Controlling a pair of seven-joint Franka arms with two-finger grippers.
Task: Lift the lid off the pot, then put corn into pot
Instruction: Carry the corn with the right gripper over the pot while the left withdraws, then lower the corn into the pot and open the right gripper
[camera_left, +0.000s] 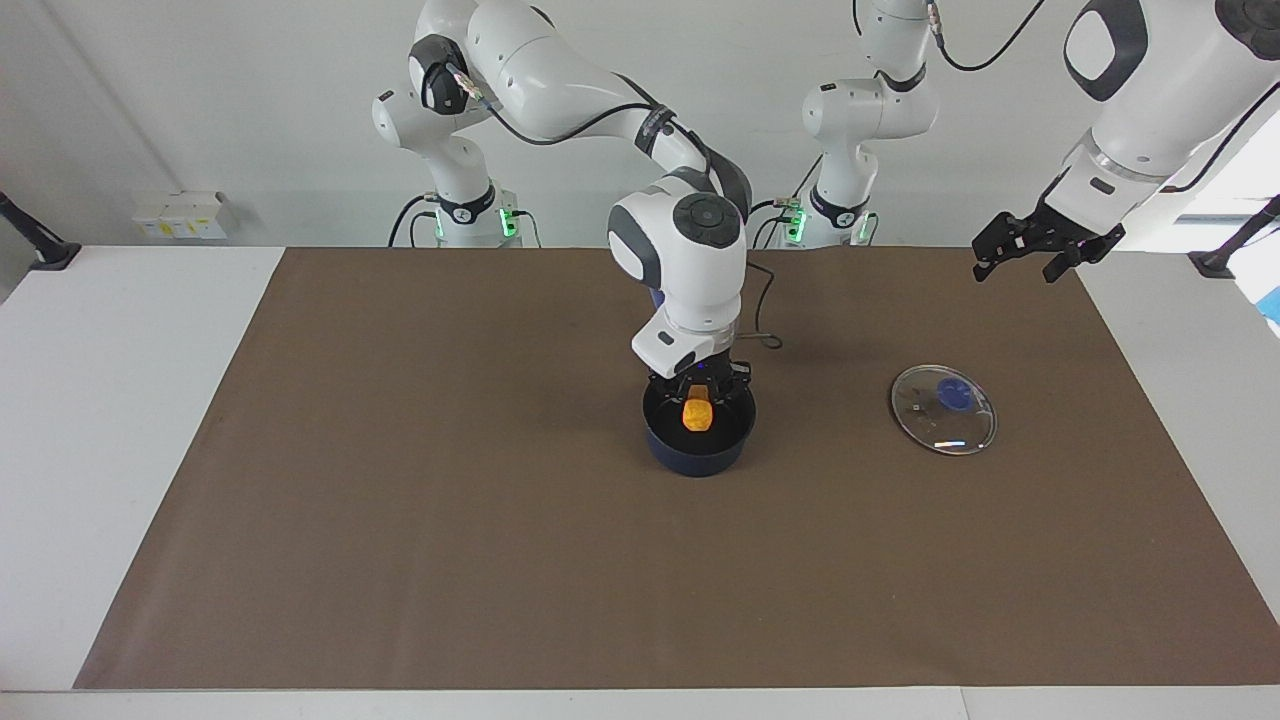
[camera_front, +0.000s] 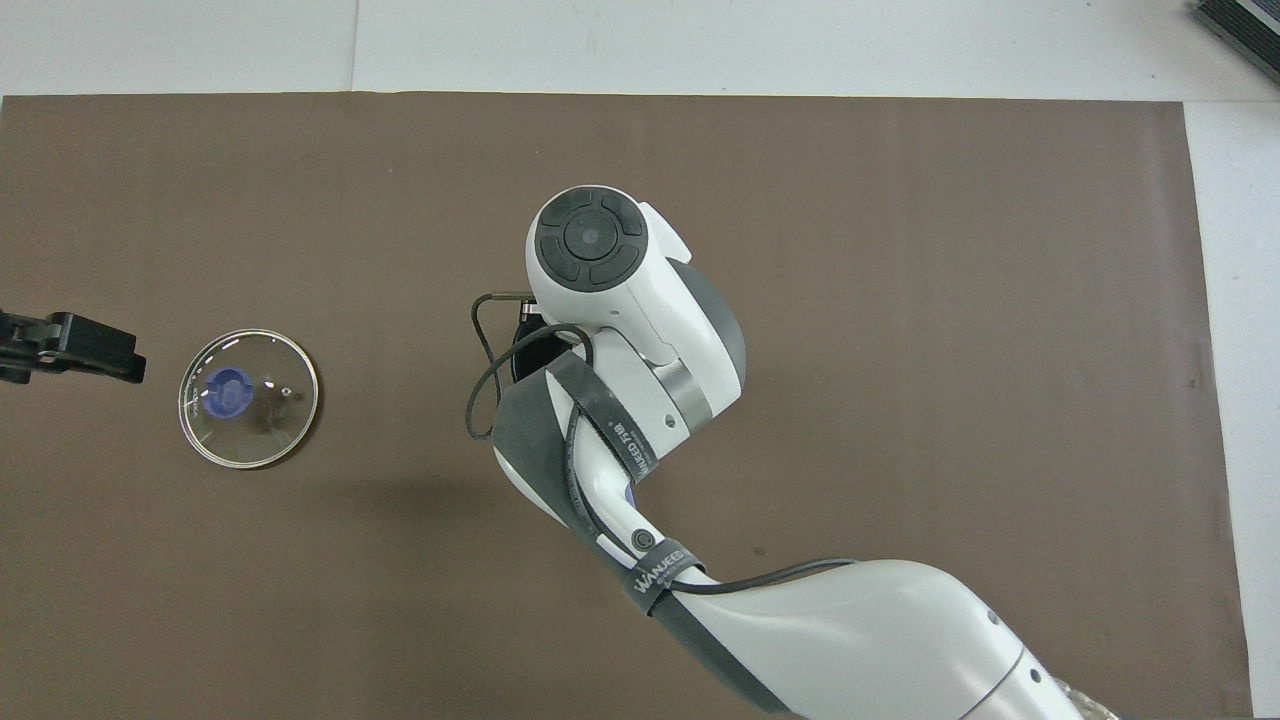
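Note:
The dark blue pot (camera_left: 690, 460) stands mid-table on the brown mat. My right gripper (camera_left: 698, 388) hangs over its mouth, shut on the orange-yellow corn (camera_left: 697, 414), which points down inside the rim. In the overhead view the right arm covers the pot and the corn. The glass lid (camera_left: 943, 410) (camera_front: 248, 398) with its blue knob lies flat on the mat toward the left arm's end. My left gripper (camera_left: 1035, 252) (camera_front: 120, 350) waits open in the air, above the mat's edge beside the lid, holding nothing.
A brown mat (camera_left: 400, 520) covers most of the white table (camera_left: 120, 420). A black cable (camera_left: 762, 330) loops from the right wrist beside the pot. Small white boxes (camera_left: 180, 215) sit at the right arm's end, close to the robots.

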